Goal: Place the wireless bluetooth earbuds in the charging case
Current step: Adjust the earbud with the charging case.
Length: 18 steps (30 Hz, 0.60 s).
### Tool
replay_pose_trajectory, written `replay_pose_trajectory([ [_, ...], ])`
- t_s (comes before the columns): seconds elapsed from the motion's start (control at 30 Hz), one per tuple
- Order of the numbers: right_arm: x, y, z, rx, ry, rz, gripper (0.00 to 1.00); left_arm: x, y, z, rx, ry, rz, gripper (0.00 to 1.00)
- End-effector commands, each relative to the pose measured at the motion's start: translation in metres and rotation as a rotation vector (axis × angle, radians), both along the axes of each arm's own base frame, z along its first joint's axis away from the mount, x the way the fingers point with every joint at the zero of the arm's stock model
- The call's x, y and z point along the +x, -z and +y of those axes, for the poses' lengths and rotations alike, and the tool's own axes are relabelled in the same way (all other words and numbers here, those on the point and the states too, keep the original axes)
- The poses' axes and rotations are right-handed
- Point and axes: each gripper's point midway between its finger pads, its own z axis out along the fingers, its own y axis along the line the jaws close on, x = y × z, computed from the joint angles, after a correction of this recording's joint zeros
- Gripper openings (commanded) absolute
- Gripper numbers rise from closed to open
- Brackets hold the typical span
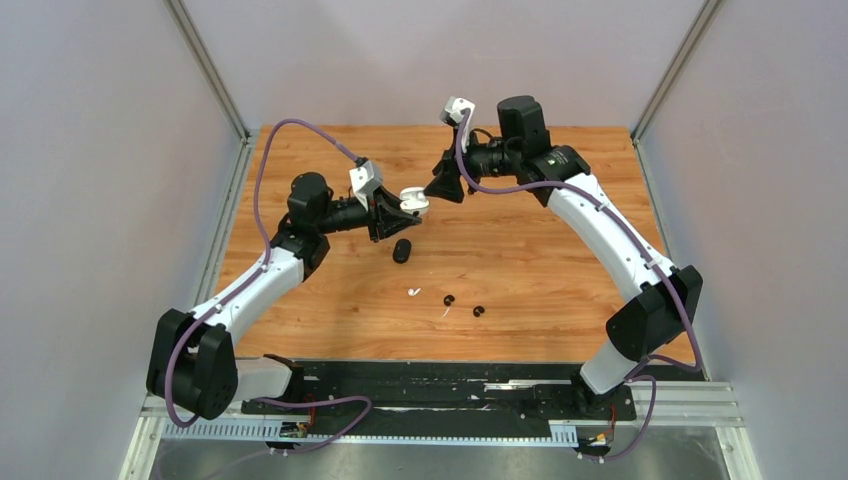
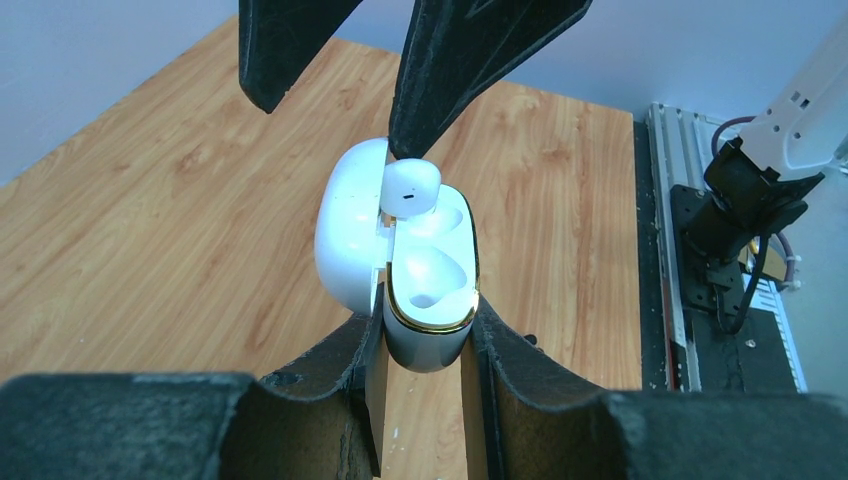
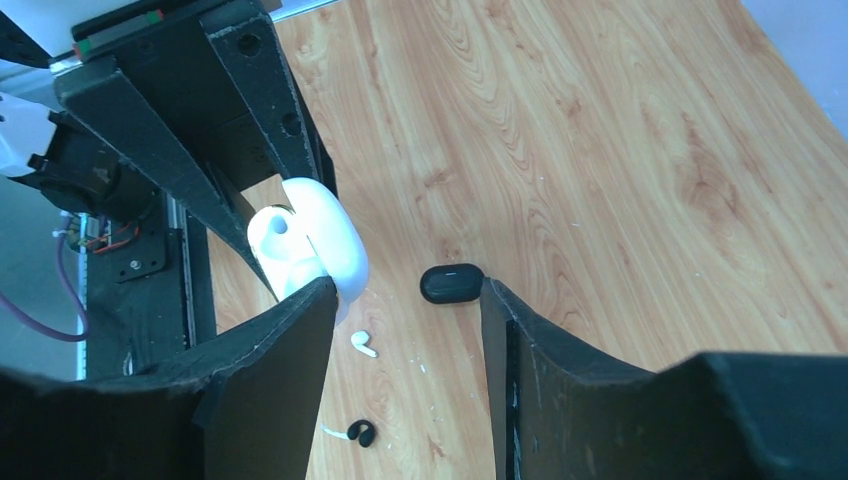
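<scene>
My left gripper point(image 1: 405, 212) point(image 2: 428, 320) is shut on the open white charging case point(image 2: 432, 285), held above the table with its lid swung to the far side. One white earbud point(image 2: 410, 188) sits at the case's upper slot; the lower slot is empty. My right gripper point(image 1: 447, 185) point(image 3: 408, 290) is open, and one fingertip point(image 2: 405, 140) rests on that earbud. A second white earbud point(image 1: 413, 292) point(image 3: 362, 343) lies on the table. Two black earbuds point(image 1: 448, 299) point(image 1: 479, 311) lie near it; the right wrist view shows only one point(image 3: 364, 432).
A closed black case point(image 1: 402, 250) point(image 3: 452, 283) lies on the wooden table point(image 1: 560, 270) below the grippers. A thin white sliver point(image 1: 445, 313) lies beside the black earbuds. Grey walls enclose the table; a black rail point(image 1: 450, 385) runs along the near edge.
</scene>
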Motion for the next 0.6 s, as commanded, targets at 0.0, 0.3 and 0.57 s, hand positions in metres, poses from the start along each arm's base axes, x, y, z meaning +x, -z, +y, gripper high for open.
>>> replay_pose_trajectory([
  [0.0,0.007,-0.019,0.004,0.002,0.002,-0.103,0.55,0.004,-0.029,-0.002,-0.038,0.013,-0.088,0.00],
  [0.3,-0.011,-0.016,0.010,-0.007,-0.100,-0.175,0.59,0.002,-0.027,-0.002,-0.033,0.026,-0.086,0.00],
  [0.57,-0.014,-0.020,0.003,-0.025,-0.120,-0.269,0.61,0.000,-0.024,-0.003,-0.024,0.061,-0.089,0.00],
])
